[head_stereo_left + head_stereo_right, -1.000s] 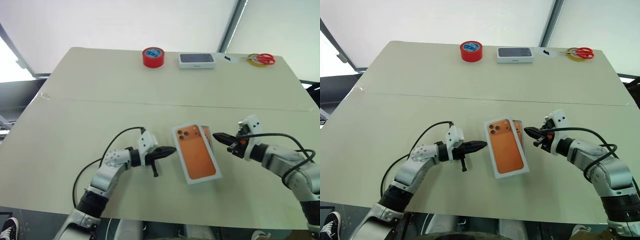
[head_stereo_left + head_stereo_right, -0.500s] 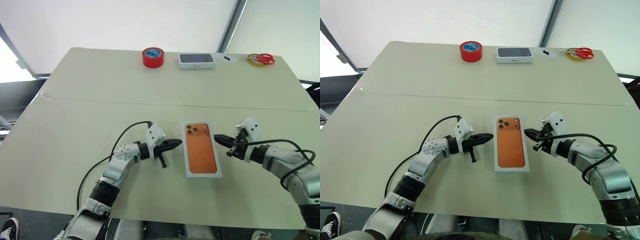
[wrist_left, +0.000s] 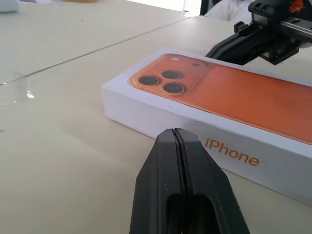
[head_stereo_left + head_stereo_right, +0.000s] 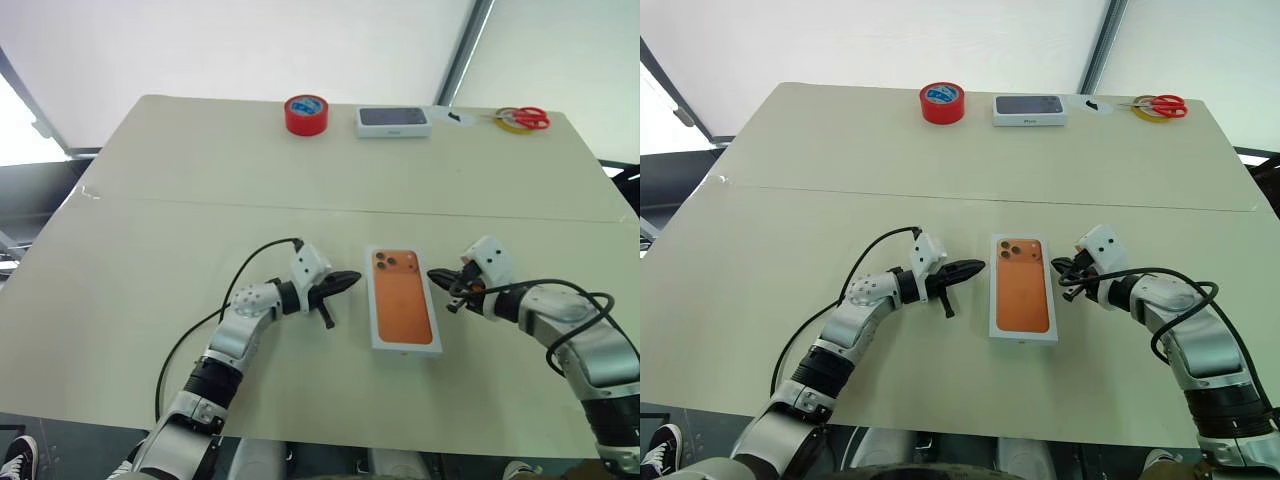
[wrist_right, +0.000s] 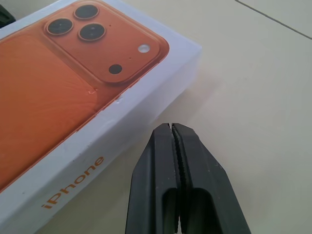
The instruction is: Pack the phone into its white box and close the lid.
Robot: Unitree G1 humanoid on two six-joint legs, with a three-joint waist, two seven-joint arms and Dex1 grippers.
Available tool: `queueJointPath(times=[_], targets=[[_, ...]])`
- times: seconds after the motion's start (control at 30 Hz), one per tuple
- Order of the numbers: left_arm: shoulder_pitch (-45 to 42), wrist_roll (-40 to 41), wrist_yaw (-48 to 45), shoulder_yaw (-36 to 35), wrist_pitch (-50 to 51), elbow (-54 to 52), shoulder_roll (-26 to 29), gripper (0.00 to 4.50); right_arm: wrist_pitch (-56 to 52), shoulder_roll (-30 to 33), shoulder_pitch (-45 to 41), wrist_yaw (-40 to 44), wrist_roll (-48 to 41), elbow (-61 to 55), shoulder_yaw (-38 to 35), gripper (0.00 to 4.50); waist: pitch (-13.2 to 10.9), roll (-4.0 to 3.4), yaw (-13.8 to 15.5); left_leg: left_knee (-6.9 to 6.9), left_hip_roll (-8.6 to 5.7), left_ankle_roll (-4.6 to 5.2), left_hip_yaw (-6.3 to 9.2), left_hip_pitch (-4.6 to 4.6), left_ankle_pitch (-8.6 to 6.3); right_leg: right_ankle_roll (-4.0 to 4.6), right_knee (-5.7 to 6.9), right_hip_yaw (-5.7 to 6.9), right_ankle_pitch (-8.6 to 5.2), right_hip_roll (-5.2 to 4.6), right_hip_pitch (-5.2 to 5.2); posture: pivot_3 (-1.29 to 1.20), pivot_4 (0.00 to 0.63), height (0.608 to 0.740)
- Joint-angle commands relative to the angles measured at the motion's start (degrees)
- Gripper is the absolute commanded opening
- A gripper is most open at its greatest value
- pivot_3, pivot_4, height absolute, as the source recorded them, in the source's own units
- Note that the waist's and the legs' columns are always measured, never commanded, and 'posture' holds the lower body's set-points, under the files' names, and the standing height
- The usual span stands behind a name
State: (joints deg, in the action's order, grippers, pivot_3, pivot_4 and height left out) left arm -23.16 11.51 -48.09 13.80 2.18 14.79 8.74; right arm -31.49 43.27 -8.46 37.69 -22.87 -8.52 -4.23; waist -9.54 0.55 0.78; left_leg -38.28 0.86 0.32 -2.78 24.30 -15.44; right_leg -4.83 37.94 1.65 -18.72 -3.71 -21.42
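A: Where's the white box [image 4: 403, 311]?
B: Closed, lid [image 4: 1023, 285] on, lying on the table [image 4: 200, 170] between both fingertip pairs, long axis crosswise to them.
A: Which is nearer?
B: Right gripper [image 4: 438, 276], just beside its edge; left gripper [image 4: 348, 280] slightly farther. Both clenched, grasping nothing.

Closed white box [image 4: 403, 312] with orange phone print on lid lies flat at table [image 4: 150, 250] centre. Left gripper [image 4: 347, 280], fingers pressed together, just beside box's left long side; right gripper [image 4: 436, 275], likewise closed, just beside right long side near lens end. Narrow gaps either side. Red tape roll [image 4: 307, 113], white slab with dark top [image 4: 393, 121], scissors [image 4: 524, 118] line far edge, well apart. Broad bare tabletop between.
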Motion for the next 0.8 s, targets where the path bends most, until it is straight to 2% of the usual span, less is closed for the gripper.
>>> queueJointPath(times=[0.03, 0.1, 0.17, 0.27, 0.37, 0.43, 0.5, 0.53, 0.57, 0.6, 0.63, 0.7, 0.8], targets=[[-1.8, 3.2, 1.0, -2.6, 0.3, -4.3, -1.7, 0.0, 0.4, -2.0, -2.3, 2.0, -6.5, -0.8, -7.5, 0.06, 0.0, 0.0, 0.0, -0.01, 0.0, -0.19, 0.0, 0.0, 0.11, 0.0, 0.0, 0.0, 0.0, -0.01, 0.0, 0.0, 0.15, 0.738], [-4.4, 2.3, 1.9, -2.1, -0.4, -3.2, -3.3, 0.0, -2.5, -2.8, -2.6, 5.3, -12.3, -4.1, -9.3, 0.06, 0.0, 0.01, 0.2, -0.01, 0.0, -0.2, 0.0, 0.0, 0.12, 0.0, 0.01, 0.0, 0.0, 0.0, 0.01, 0.0, 0.15, 0.738], [-6.7, 0.5, 2.4, -1.0, -0.8, -0.4, -4.5, 0.0, -2.3, -1.8, -0.9, 8.3, -12.3, -6.5, -7.6, 0.06, 0.0, 0.02, 0.2, -0.02, 0.0, -0.15, 0.02, 0.01, 0.09, 0.0, 0.01, 0.02, 0.0, 0.01, 0.02, 0.0, 0.15, 0.738], [-9.0, -1.1, -0.3, 1.8, 1.2, 4.1, -4.9, 0.0, 0.6, 0.4, 2.7, 11.7, -7.7, -8.2, -2.9, 0.06, 0.0, 0.02, 0.1, -0.02, -0.04, 0.02, 0.02, -0.03, -0.01, -0.01, -0.01, 0.02, 0.0, 0.02, 0.07, 0.0, 0.15, 0.738], [-9.8, -6.2, -0.8, 5.8, 1.8, 8.8, -3.3, 0.0, 5.8, 3.3, 5.8, 12.6, 1.8, -6.6, 4.4, 0.06, 0.0, -0.01, -0.2, -0.02, -0.04, 0.02, -0.01, -0.04, -0.01, -0.01, 0.01, 0.01, 0.0, 0.04, 0.03, 0.0, 0.15, 0.738], [-9.6, -7.9, -1.2, 7.0, 1.9, 10.1, -2.2, 0.0, 9.0, 3.8, 6.4, 11.9, 6.1, -5.5, 6.8, 0.06, 0.1, 0.02, -0.1, -0.02, -0.01, 0.01, -0.02, -0.15, 0.0, -0.01, 0.03, -0.03, -0.01, 0.1, 0.08, 0.0, 0.15, 0.738], [-9.1, -7.8, -2.2, 7.2, 2.2, 10.3, -1.4, 0.0, 10.4, 3.2, 6.3, 11.2, 7.6, -4.9, 7.2, 0.06, 0.3, 0.12, -0.1, 0.02, 0.0, 0.01, 0.0, -0.52, 0.0, -0.01, -0.01, -0.02, -0.01, 0.11, 0.46, 0.0, 0.15, 0.738], [-8.9, -7.3, -2.1, 6.5, 2.5, 10.4, -1.3, 0.0, 7.4, 2.6, 5.7, 11.5, 5.2, -5.0, 6.5, 0.06, 0.4, 0.12, -0.1, 0.12, 0.01, 0.03, 0.0, -0.91, -0.02, 0.0, -0.14, -0.02, -0.03, 0.11, 0.86, 0.0, 0.15, 0.738], [-8.5, -6.1, -2.7, 5.7, 3.3, 9.6, -1.1, 0.55, 5.5, 2.0, 5.2, 12.3, 2.7, -5.5, 5.6, 0.28, 0.4, 0.15, -0.2, 0.17, 0.04, 0.07, 0.01, -1.06, -0.06, 0.0, -0.27, -0.01, -0.03, 0.1, 1.06, 0.0, 0.15, 0.738], [-8.3, -5.3, -3.1, 5.1, 3.7, 8.9, -1.0, 0.82, 4.2, 1.6, 4.8, 12.9, 1.0, -6.0, 4.9, 0.57, 0.5, 0.16, -0.2, 0.17, 0.06, 0.07, 0.02, -1.06, -0.07, 0.0, -0.31, -0.01, -0.03, 0.1, 1.09, 0.0, 0.15, 0.738], [-8.0, -4.2, -3.4, 4.1, 4.5, 7.7, -0.9, 1.28, 4.1, 1.4, 4.5, 12.9, 0.8, -6.2, 4.6, 0.87, 0.5, 0.15, -0.2, 0.17, 0.07, 0.07, 0.02, -1.05, -0.07, 0.0, -0.31, -0.02, -0.03, 0.08, 1.09, 0.0, 0.15, 0.738], [-7.2, -1.0, -3.2, 0.2, 5.3, 3.1, 0.5, 2.3, 4.8, 0.1, 3.2, 12.6, -0.7, -6.0, 2.6, 1.86, 0.5, 0.14, -0.2, 0.17, 0.08, 0.06, 0.05, -1.03, -0.07, 0.01, -0.31, -0.02, -0.03, 0.06, 1.05, 0.0, 0.15, 0.738], [-5.4, 2.7, -3.2, -5.6, 8.6, -4.3, 5.8, 3.82, 3.2, -0.5, 0.8, 14.1, -5.9, -4.7, -2.4, 3.41, 0.3, 0.0, -0.5, 0.18, 0.1, 0.02, 0.05, -0.87, -0.04, 0.01, -0.29, -0.04, -0.03, 0.05, 0.86, 0.0, 0.15, 0.738]])
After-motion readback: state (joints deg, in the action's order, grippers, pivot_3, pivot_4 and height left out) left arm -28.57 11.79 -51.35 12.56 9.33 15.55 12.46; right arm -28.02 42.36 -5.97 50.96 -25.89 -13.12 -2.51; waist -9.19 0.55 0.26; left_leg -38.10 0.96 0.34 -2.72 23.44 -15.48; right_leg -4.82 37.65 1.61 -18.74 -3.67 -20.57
